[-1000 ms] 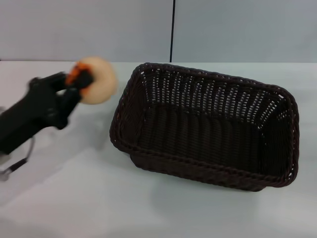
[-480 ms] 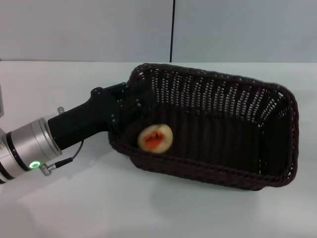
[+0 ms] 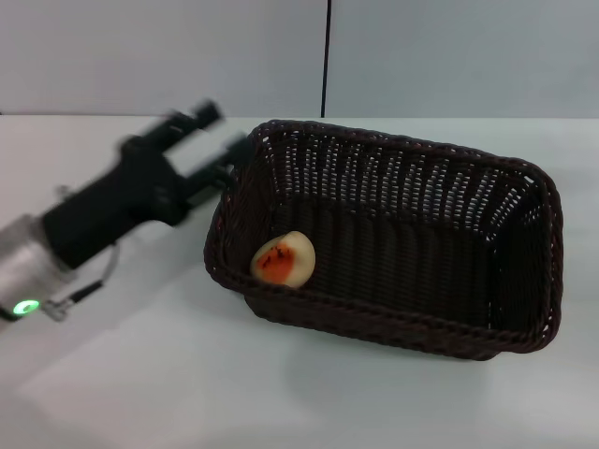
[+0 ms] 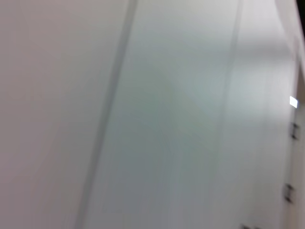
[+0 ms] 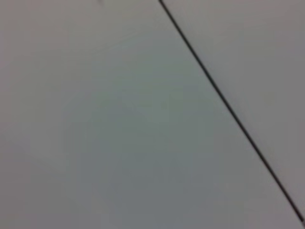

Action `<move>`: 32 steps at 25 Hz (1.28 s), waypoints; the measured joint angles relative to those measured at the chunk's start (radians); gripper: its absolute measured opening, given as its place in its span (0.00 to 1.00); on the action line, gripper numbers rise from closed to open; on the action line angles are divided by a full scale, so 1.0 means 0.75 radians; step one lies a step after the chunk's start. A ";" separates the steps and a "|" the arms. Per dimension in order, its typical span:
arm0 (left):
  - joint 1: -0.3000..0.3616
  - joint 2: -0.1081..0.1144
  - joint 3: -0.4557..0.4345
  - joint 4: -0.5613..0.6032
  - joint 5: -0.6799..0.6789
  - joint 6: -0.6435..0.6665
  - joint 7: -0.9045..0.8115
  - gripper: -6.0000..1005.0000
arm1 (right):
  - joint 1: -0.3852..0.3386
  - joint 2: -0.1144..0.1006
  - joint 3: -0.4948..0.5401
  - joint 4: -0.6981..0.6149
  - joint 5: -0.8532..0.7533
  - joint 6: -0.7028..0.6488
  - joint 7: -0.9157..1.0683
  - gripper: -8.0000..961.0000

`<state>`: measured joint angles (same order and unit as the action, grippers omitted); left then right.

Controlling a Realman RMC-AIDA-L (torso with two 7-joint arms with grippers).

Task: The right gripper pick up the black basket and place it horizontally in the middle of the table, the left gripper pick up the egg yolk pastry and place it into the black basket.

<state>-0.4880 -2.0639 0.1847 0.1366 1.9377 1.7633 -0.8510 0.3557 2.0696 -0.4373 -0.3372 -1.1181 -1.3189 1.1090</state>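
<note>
Only in the head view: the black basket (image 3: 393, 248) lying lengthwise on the white desk (image 3: 168, 374), with the egg yolk pastry (image 3: 283, 259) resting inside at its left end, against the near-left wall, orange patch showing. Both wrist views: nothing but blurred pale surface, plus one dark line in the right one. Left tool (image 3: 211, 140) raised just beside the basket's left rim, fingers spread apart, empty, touching nothing. Right tool out of view.
</note>
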 joint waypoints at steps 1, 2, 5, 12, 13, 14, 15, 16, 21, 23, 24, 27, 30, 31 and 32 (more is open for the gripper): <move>0.014 0.000 -0.025 0.001 -0.016 0.013 0.014 0.65 | 0.000 0.001 0.012 0.000 0.001 -0.001 0.000 0.46; 0.035 0.002 -0.058 0.002 -0.039 0.027 0.031 0.67 | -0.001 0.002 0.026 0.000 0.001 -0.002 0.000 0.46; 0.111 0.003 -0.186 0.004 -0.115 0.059 0.076 0.69 | -0.005 0.004 0.075 0.001 0.002 -0.005 0.001 0.46; 0.266 0.005 -0.458 0.003 -0.254 0.078 0.119 0.69 | -0.012 0.004 0.138 0.002 0.015 -0.015 0.002 0.46; 0.308 0.006 -0.544 0.004 -0.282 0.080 0.120 0.69 | -0.012 0.004 0.152 0.002 0.015 -0.017 0.002 0.46; 0.308 0.006 -0.544 0.004 -0.282 0.080 0.120 0.69 | -0.012 0.004 0.152 0.002 0.015 -0.017 0.002 0.46; 0.325 0.007 -0.580 0.004 -0.291 0.081 0.120 0.69 | -0.012 0.004 0.160 0.002 0.015 -0.018 0.002 0.46; 0.338 0.007 -0.617 0.003 -0.295 0.082 0.120 0.69 | -0.012 0.004 0.167 0.002 0.015 -0.018 0.002 0.46; 0.382 0.007 -0.733 0.002 -0.298 0.084 0.120 0.69 | -0.009 0.004 0.179 0.002 0.015 -0.017 0.000 0.46; 0.389 0.007 -0.749 0.002 -0.299 0.086 0.120 0.69 | -0.003 0.004 0.181 0.002 0.015 -0.013 -0.014 0.46; 0.390 0.007 -0.752 0.002 -0.299 0.086 0.120 0.69 | -0.001 0.004 0.181 0.002 0.015 -0.012 -0.018 0.46; 0.388 0.007 -0.761 0.002 -0.299 0.087 0.120 0.69 | 0.002 0.004 0.182 0.002 0.015 -0.010 -0.024 0.46; 0.386 0.007 -0.780 -0.002 -0.299 0.087 0.120 0.69 | 0.005 0.005 0.186 0.004 0.015 -0.009 -0.031 0.46; 0.385 0.007 -0.784 -0.003 -0.299 0.088 0.120 0.69 | 0.007 0.005 0.189 0.005 0.015 -0.009 -0.031 0.46; 0.385 0.007 -0.784 -0.003 -0.299 0.088 0.120 0.69 | 0.008 0.005 0.193 0.006 0.015 -0.009 -0.031 0.46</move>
<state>-0.1989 -2.0586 -0.4036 0.1344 1.7133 1.8291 -0.7608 0.3619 2.0736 -0.2922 -0.3330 -1.1069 -1.3257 1.0855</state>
